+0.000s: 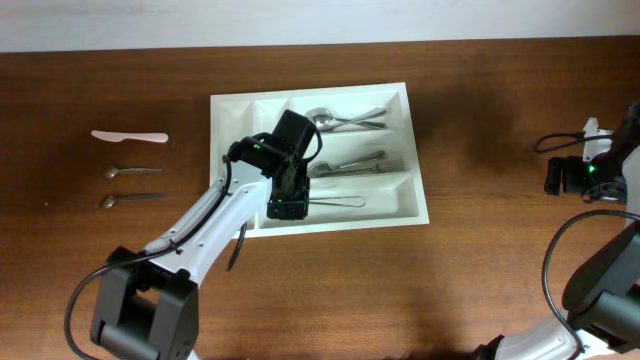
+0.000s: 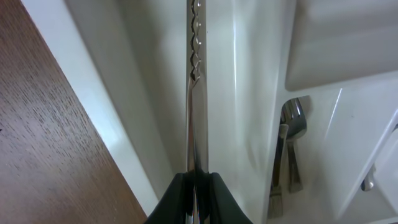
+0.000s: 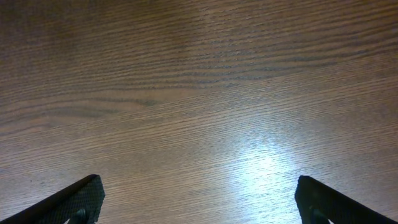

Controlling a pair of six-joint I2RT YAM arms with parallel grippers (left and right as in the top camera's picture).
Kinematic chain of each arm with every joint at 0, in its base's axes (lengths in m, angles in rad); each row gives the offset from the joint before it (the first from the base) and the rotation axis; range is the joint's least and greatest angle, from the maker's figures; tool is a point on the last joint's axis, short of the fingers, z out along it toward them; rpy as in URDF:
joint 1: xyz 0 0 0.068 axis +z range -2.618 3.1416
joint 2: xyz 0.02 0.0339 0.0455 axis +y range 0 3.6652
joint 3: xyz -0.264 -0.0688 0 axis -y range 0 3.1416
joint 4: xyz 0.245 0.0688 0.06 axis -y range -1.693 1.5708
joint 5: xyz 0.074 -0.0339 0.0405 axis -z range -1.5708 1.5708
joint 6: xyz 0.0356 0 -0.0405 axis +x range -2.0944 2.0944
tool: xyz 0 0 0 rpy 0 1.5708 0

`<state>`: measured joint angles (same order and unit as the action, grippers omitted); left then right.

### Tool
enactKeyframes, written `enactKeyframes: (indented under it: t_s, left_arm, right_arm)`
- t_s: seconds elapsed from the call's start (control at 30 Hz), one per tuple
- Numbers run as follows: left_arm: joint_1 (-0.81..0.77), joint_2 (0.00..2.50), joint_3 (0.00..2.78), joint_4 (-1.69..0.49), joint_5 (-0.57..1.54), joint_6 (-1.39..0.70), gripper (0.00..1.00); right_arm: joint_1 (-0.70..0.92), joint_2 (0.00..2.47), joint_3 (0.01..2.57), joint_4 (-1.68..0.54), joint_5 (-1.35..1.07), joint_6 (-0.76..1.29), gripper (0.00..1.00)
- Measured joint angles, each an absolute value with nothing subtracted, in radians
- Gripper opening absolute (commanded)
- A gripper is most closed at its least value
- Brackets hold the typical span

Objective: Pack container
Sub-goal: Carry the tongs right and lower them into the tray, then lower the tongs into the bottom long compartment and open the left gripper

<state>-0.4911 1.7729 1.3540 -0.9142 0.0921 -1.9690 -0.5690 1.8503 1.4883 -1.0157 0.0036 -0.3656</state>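
Because the tray (image 1: 238,120) sits mid-table under the left hand (image 1: 288,202), we treat that arm as the working one. Its hand is clamped on a knife (image 2: 197,106), whose long axis runs rightward along the tray's nearest crosswise compartment. Other cutlery (image 1: 348,162) lies in the two compartments beyond. Two spoons (image 1: 133,172) and a white knife (image 1: 130,137) lie left on the table (image 1: 480,280). The right hand (image 1: 556,178), open, hangs well apart; nothing obstructs.

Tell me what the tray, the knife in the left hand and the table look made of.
The tray looks like white plastic, smooth and slightly glossy, with rounded moulded walls. The knife is metal, likely steel: polished, bright reflections, serrated edge. The table is wood or wood-look laminate: brown grain lines, satin glare patch.
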Motion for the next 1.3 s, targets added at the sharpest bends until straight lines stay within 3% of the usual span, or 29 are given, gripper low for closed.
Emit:
enactKeyframes:
  t_s: [0.8, 1.07, 1.3]
  left_arm:
    - [-0.57, 1.915, 1.354, -0.757, 0.108, -1.98, 0.02]
    - [-0.57, 1.915, 1.354, -0.74, 0.107, -1.98, 0.15]
    - [-0.57, 1.915, 1.354, -0.717, 0.108, -1.98, 0.17]
  right_arm:
    - [-0.569, 1.85, 1.488, -1.016, 0.004, -0.366, 0.99]
    - [-0.569, 1.85, 1.488, -1.016, 0.004, -0.366, 0.99]
    - [-0.569, 1.85, 1.488, -1.016, 0.004, -0.366, 0.99]
